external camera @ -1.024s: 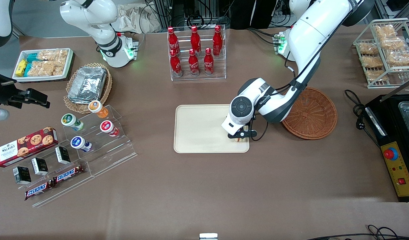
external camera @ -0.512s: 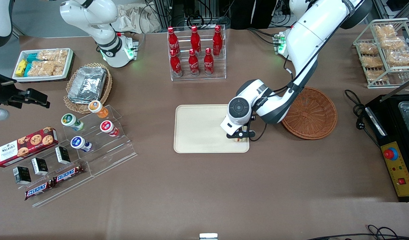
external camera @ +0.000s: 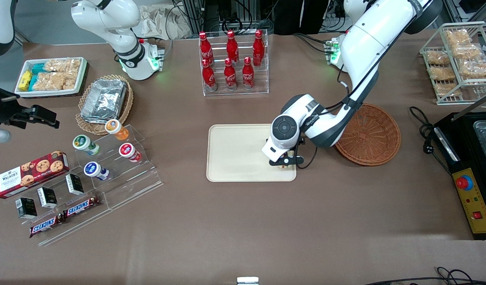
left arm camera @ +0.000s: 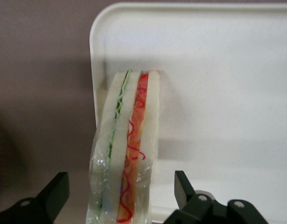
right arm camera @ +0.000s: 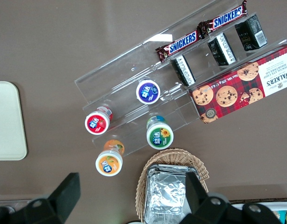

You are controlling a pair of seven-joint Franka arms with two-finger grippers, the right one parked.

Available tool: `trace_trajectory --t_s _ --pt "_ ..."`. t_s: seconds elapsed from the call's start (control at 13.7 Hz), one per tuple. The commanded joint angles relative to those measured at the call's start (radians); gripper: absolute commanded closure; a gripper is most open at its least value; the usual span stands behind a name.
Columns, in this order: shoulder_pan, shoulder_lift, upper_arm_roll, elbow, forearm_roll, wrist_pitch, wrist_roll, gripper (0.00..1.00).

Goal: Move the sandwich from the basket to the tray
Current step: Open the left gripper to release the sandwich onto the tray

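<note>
The sandwich (left arm camera: 129,149) stands on its edge on the cream tray (left arm camera: 218,70), close to the tray's corner nearest the basket and the front camera. In the front view only a sliver of the sandwich (external camera: 283,167) shows under the wrist, on the tray (external camera: 235,154). My left gripper (left arm camera: 121,186) is open, low over the tray (external camera: 284,162). Its fingers (left arm camera: 57,191) stand on either side of the sandwich with a gap on each side. The reddish-brown basket (external camera: 369,134) sits empty beside the tray, toward the working arm's end.
A clear rack of red cola bottles (external camera: 233,63) stands farther from the camera than the tray. An acrylic stand with yoghurt cups (external camera: 108,158), a tan basket of foil containers (external camera: 104,101) and a white snack tray (external camera: 50,75) lie toward the parked arm's end. A black machine (external camera: 472,158) sits past the basket.
My wrist has shifted very slightly toward the tray's middle and upward. The sandwich stays at the tray's corner.
</note>
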State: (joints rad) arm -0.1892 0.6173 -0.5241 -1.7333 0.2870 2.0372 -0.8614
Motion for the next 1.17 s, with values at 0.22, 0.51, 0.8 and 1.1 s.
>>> trace_trajectory --t_s 0.22,0.51,0.8,1.1 --pt "0.031 -0.19 0.004 -0.005 -0.048 -0.09 0.015 0.0" --pt "0.12 -0.348 0.004 -0.011 -0.153 -0.228 0.201 0.0" --pt "0.178 -0.465 0.076 -0.014 -0.212 -0.317 0.379 0.0" --pt "0.175 -0.559 0.225 -0.018 -0.268 -0.35 0.579 0.0"
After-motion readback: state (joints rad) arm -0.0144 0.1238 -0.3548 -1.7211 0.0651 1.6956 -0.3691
